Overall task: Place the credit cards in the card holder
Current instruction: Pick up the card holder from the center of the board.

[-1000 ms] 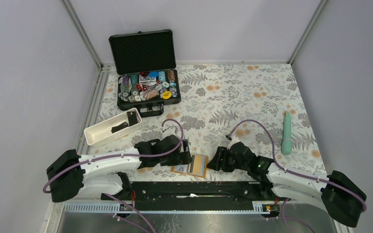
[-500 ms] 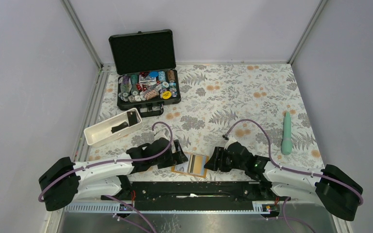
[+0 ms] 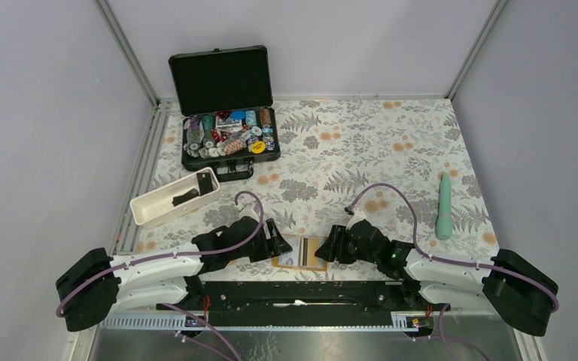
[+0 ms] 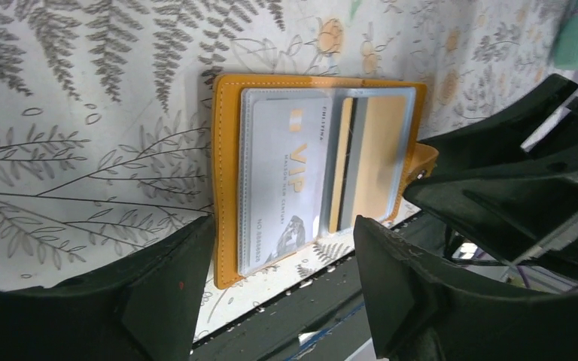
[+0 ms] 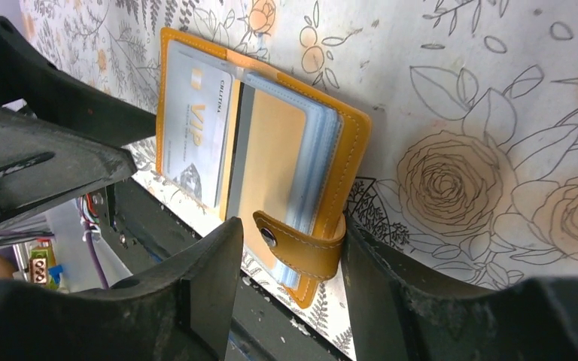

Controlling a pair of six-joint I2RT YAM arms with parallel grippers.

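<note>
on floral cloth (image 3: 376,143) between grey walls (image 3: 308,37), card holder (image 3: 302,255), left gripper (image 4: 282,229) and right gripper (image 5: 290,229) agape

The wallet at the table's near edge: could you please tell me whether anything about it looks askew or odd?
The wallet lies open right at the near edge of the table, its snap tab on the right side. Its clear sleeves fan out loosely. The pale card sits straight; nothing looks damaged.

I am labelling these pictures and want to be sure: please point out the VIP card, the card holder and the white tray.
VIP card (image 4: 282,188): left wrist view, card's middle.
card holder (image 5: 301,244): right wrist view, snap tab.
white tray (image 3: 153,203): top view, bare left floor.
</note>
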